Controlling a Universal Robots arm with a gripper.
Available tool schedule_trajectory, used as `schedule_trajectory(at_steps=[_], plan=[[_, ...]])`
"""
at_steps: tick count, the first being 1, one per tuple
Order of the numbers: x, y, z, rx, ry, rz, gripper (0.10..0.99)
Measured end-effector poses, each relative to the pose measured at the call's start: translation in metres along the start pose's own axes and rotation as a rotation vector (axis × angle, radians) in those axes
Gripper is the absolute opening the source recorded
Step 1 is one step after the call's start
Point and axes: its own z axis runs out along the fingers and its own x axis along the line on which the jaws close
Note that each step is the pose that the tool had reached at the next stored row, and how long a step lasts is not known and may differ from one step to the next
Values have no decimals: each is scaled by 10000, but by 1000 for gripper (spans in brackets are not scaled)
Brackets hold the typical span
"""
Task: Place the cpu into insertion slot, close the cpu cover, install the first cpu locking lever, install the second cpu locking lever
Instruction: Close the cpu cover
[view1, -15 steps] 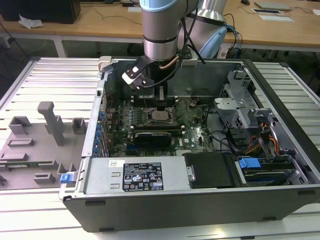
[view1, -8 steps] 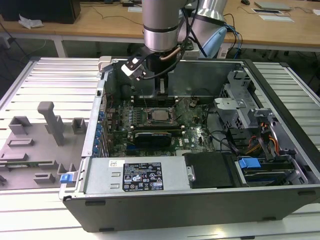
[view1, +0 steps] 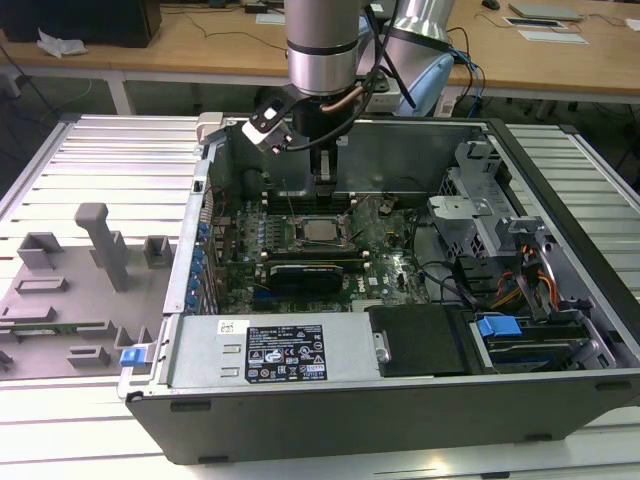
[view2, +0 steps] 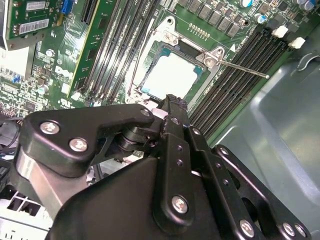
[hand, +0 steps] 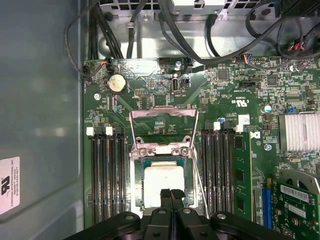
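One gripper (hand: 170, 193), pinched shut on nothing I can see, hangs directly over the cpu (hand: 161, 180), which sits in the insertion slot (hand: 188, 172) mid-frame in the exterior view, the cpu cover (hand: 162, 113) raised open alongside.

Open room is left above the cpu (hand: 162, 182), since the cpu cover (hand: 163, 129) stands open, off the insertion slot (hand: 140, 190). Part of that room is taken by the gripper (hand: 170, 192), fingers pressed together. Sideways passage is hemmed by memory slots (hand: 107, 175) on both flanks and by a thin lever rod (view2: 245, 68) jutting over them. Farther out, it is bounded by the case wall (hand: 40, 100), cables (hand: 100, 35) and the graphics card (view1: 305, 272).
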Motion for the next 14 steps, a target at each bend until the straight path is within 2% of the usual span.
schedule_trajectory(at_steps=[10,14], plan=[[0,0,-4,-1,1,0,106],[-1,7,-49,1,-1,-1,106]])
